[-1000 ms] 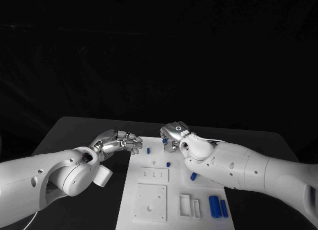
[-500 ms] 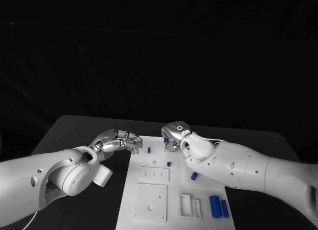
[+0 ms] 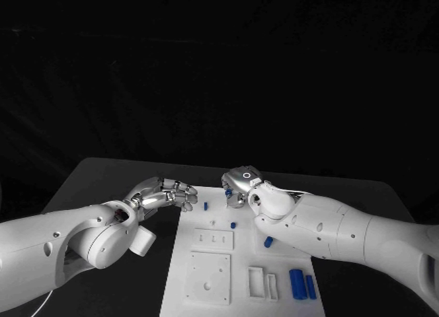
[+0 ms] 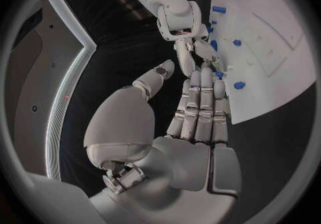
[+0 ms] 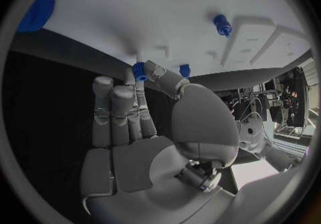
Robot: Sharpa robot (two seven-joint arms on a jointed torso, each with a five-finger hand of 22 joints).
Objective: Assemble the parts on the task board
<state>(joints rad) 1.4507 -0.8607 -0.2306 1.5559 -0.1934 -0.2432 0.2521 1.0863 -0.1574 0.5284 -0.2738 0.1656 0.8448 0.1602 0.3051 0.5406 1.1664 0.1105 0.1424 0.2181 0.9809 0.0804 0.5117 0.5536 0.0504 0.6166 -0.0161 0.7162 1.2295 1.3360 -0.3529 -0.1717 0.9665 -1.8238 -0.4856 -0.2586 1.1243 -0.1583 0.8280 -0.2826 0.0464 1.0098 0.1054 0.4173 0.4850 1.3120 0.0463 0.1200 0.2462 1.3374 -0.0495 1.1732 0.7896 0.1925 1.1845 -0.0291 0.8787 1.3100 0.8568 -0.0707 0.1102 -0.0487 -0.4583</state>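
Head cam looks down from above at board. Wrist cams sit close behind each hand, both facing the board's far end, shared with head view.

The task board is plain white, the parts on it bright blue, the table dull black-grey. Each robot hand, left and right, gleams silver on white arms.

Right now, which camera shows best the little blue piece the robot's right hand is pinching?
The right wrist view: the blue piece sits plainly between the right hand's fingertips, close to the task board. In the head view the right hand partly hides it. The left wrist view shows that hand small, the piece unclear.
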